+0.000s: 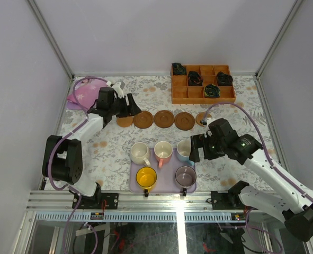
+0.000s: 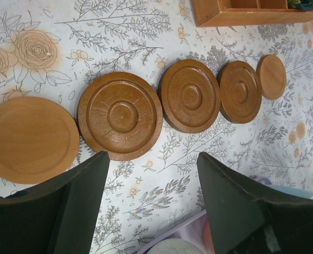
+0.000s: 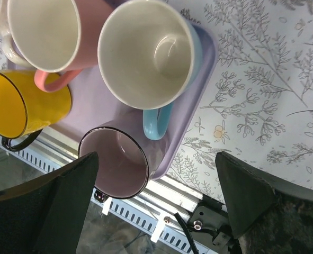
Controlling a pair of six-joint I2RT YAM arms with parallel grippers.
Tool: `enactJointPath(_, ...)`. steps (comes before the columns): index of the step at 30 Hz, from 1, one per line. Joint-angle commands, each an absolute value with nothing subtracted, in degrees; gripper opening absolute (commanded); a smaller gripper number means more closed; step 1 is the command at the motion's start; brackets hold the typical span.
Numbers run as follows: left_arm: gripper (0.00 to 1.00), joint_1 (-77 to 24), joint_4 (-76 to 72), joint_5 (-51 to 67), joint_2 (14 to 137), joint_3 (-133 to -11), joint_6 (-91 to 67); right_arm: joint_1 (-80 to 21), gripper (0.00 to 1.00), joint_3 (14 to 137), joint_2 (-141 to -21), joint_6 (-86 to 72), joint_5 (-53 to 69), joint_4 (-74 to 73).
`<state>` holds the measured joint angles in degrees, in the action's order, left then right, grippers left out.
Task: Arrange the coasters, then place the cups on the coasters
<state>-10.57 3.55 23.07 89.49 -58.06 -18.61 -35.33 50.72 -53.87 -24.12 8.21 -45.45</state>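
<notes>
We log five coasters (image 1: 163, 118) in a row on the floral cloth (image 1: 114, 151), with the left gripper (image 2: 153, 161) hanging by the row's left end, fingers apart and empty. All five cups (image 1: 163, 152) sit on the lavender tray (image 1: 165, 179); the right gripper (image 3: 156, 159) gapes wide over the light blue cup (image 3: 145, 53), gripping nothing.

The table carried 5 coasters (image 1: 163, 118), 5 cups (image 1: 163, 152), 1 tray (image 1: 167, 181) and 1 wooden box (image 1: 180, 96). The box held 4 dark objects (image 1: 212, 91). 1 pink item (image 1: 85, 95) was also present.
</notes>
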Motion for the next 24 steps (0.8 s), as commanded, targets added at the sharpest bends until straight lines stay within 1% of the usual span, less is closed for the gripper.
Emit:
enactJointPath(1, 0.68, -11.2, 0.8, 22.5, 88.8, -56.8, -18.7, -38.1, 1.0, 48.8, -55.0, -26.3, 7.4, -41.2)
enactJointPath(9, 0.68, -11.5, 0.7, 21.9, 88.8, -56.4, -18.3, -40.1, 0.99, 47.8, -60.5, -26.6, 2.1, -37.1)
enactJointPath(14, 0.68, -11.5, 0.6, 21.9, 89.2, -56.3, -18.1, -40.2, 0.84, 47.5, -63.0, -26.6, 1.1, -35.6)
enactJointPath(21, 0.68, -11.5, 0.8, 21.9, 89.9, -56.8, -17.8, -40.7, 0.76, 47.6, -65.7, -26.6, 0.4, -34.8)
enactJointPath(24, 0.68, -11.5, 1.0, 21.8, 89.9, -56.9, -17.6, -41.1, 0.76, 47.5, -66.4, -26.6, 0.6, -34.7)
